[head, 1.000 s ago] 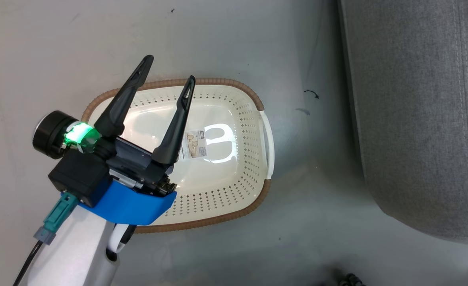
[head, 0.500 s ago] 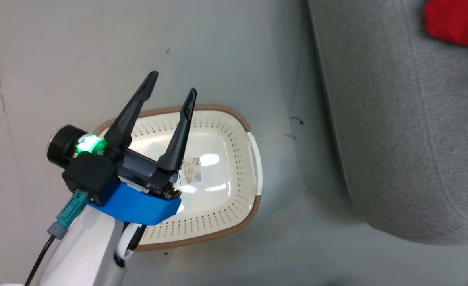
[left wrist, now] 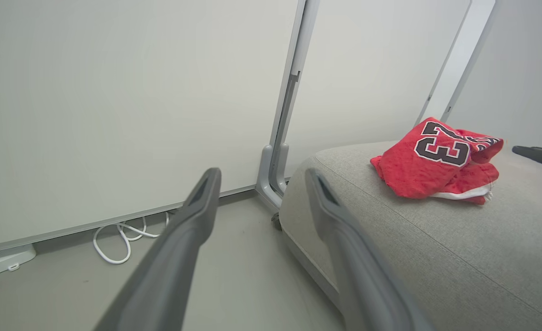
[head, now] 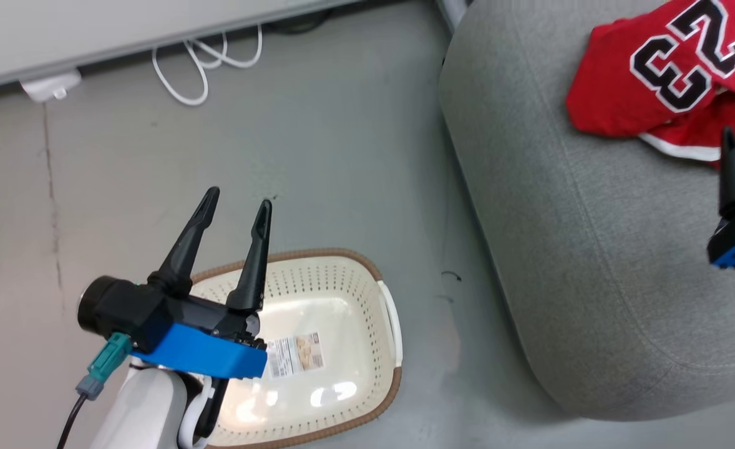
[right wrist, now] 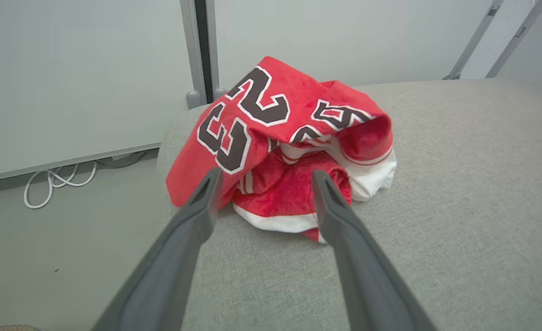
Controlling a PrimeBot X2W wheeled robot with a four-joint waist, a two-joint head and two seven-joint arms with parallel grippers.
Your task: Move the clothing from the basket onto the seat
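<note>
The clothing [head: 661, 75], a crumpled red heap with the number 23 jersey on top, lies on the grey seat [head: 579, 262] near its far end. In the right wrist view my right gripper [right wrist: 266, 174] stands open just short of the clothing [right wrist: 289, 151], with nothing between its fingers. One of its fingers [head: 732, 174] rises at the right edge of the head view. The cream basket [head: 355, 337] stands on the floor left of the seat and holds only a paper label. My left gripper [head: 241, 198] hovers open over the basket's far left rim, holding nothing.
A coiled white cable [head: 199, 68] and a white adapter [head: 49, 87] lie on the floor by the wall panel. A grey partition post foot [left wrist: 273, 179] stands by the seat's far corner. Bare grey floor [head: 430, 324] separates basket and seat.
The head view has swung up and right: the basket now sits lower in it, and the seat with the clothing and a right gripper finger have come in. The left gripper stays open.
</note>
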